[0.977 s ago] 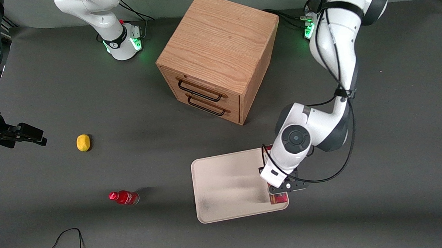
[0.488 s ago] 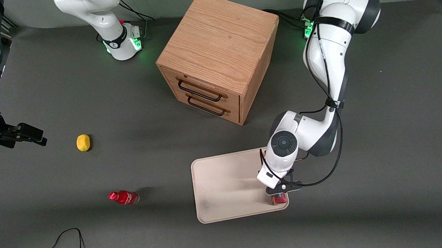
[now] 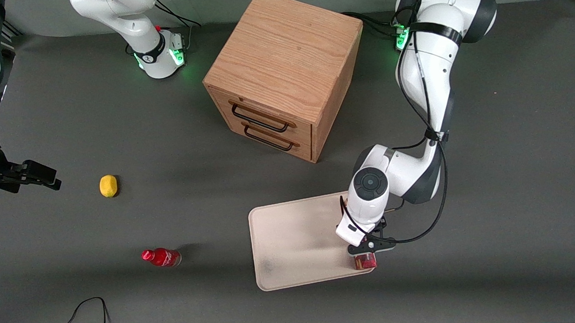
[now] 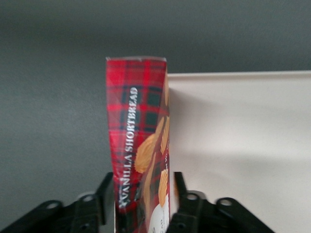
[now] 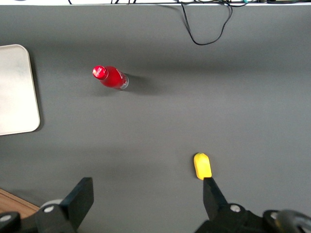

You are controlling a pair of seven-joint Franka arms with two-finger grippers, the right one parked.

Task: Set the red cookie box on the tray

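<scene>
Pincer releases the red cookie box at the tray edge.

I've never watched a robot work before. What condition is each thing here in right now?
gripper: opening around the red cookie box, over the tray's edge
red cookie box: on the tray, being let go
tray: flat, red cookie box standing on it
drawer cabinet: both drawers closed
red bottle: lying down
lemon: on table

The dark grey table carries a wooden drawer cabinet, a cream tray nearer the front camera than the cabinet with the end effector above its edge, and, toward the parked arm's end, a small red bottle and a yellow lemon.
</scene>
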